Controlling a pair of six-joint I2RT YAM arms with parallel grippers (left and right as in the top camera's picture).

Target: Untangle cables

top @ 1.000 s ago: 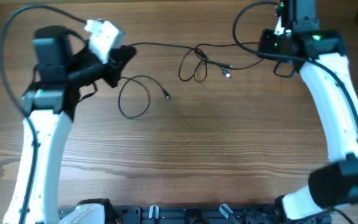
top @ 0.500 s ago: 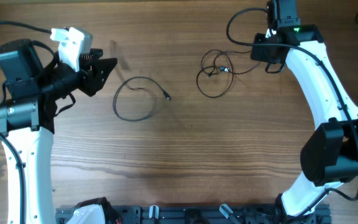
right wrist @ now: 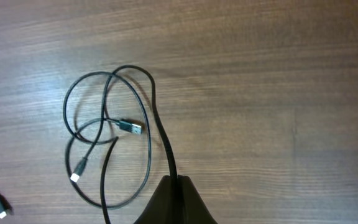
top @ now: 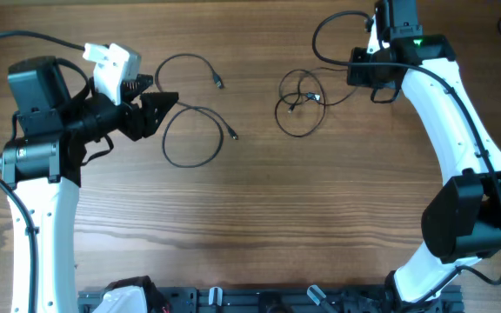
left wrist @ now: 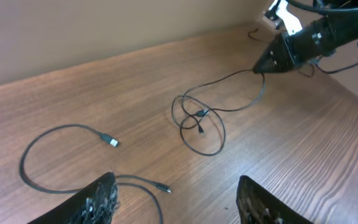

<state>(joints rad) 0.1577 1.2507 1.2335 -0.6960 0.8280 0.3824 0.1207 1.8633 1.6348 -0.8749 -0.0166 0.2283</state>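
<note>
The tangled cable (right wrist: 129, 126) lies at one o'clock on the desk (top: 250, 226). It is judged light, limp and slippery, best taken near a plug. The right hand (right wrist: 174, 182) is clenched on its strand. The separate cable (left wrist: 110, 141) lies at eleven o'clock, and the left hand (left wrist: 176, 202) is released and empty.

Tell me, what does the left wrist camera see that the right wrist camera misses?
Only the left wrist view shows the left gripper, jaws open and empty, and much of the loose cable loop near it. Only the right wrist view looks straight down on the tangled cables, showing how their loops cross. Both show that tangle, the wooden table, and the right gripper shut on a strand leading from it.
</note>
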